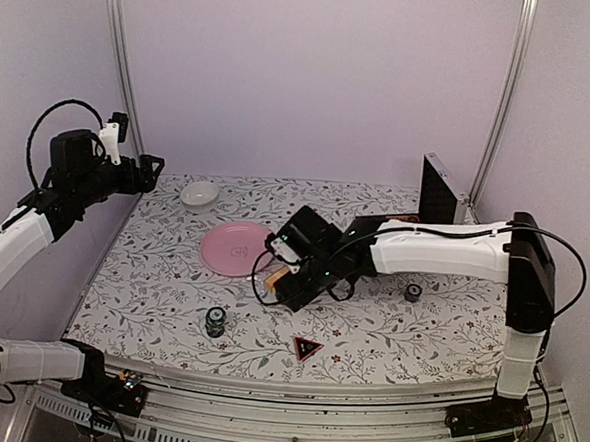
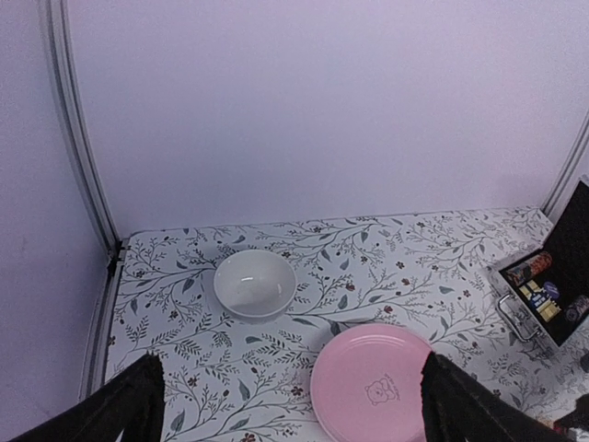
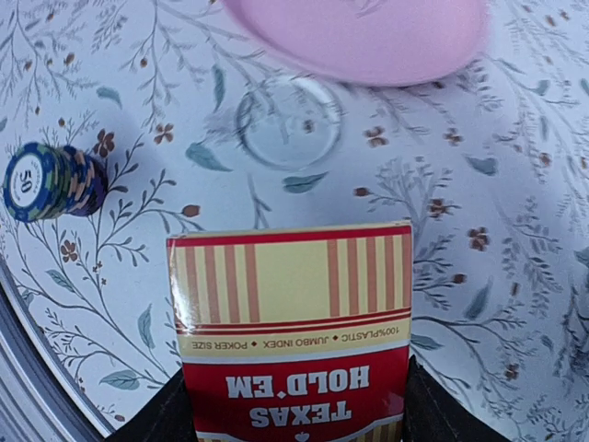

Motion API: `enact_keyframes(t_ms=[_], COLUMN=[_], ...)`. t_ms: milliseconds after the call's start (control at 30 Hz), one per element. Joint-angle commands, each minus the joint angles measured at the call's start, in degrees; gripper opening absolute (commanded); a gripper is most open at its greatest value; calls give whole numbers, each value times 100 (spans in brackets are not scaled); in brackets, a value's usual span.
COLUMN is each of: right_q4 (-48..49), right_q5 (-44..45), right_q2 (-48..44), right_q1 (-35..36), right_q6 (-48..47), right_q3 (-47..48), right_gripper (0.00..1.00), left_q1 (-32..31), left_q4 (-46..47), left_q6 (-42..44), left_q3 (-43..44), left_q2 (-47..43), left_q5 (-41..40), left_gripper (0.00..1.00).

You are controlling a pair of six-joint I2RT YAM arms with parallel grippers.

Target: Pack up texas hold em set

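My right gripper (image 3: 294,410) is clamped on a card deck (image 3: 293,304) over the patterned table (image 1: 150,292). A chip stack (image 3: 51,181) stands just beside it, with the pink plate (image 3: 368,37) beyond. My left gripper (image 2: 290,419) hangs wide and empty facing the white bowl (image 2: 255,283). The case (image 1: 439,195) stands open at far right. The red-and-black triangle (image 1: 306,349) lies near the front edge.
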Motion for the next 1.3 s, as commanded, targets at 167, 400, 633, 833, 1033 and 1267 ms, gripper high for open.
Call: enact_keyframes(t_ms=[167,400,633,833,1033,1267], right_q4=[321,501,365,372,377,338], right_q5=[547,491,393,485,536,592], right_q2=[-1176,-534,-148,-50,76,448], right_q1=[-1970,-3219,-3877,-4196,-4379,-4505], right_q6=[176,-374,-531,-577,-796,-1061], right_q3=[-784,-392,-170,-140,101,323], right_gripper=[59,59,59,58,59,59], left_q1=[31,24,-19,-31,-40,-38], left_q4=[76,81,70,77,68,67], left_q6=[71,-42,-76,-93,-95,-110], left_q3=[65,72,80,80,80,80], left_q2=[-99,-71,-49,-29,0,28], left_q5=[90,280,382,422,443,476], left_gripper=[97,97,97,97,97,97])
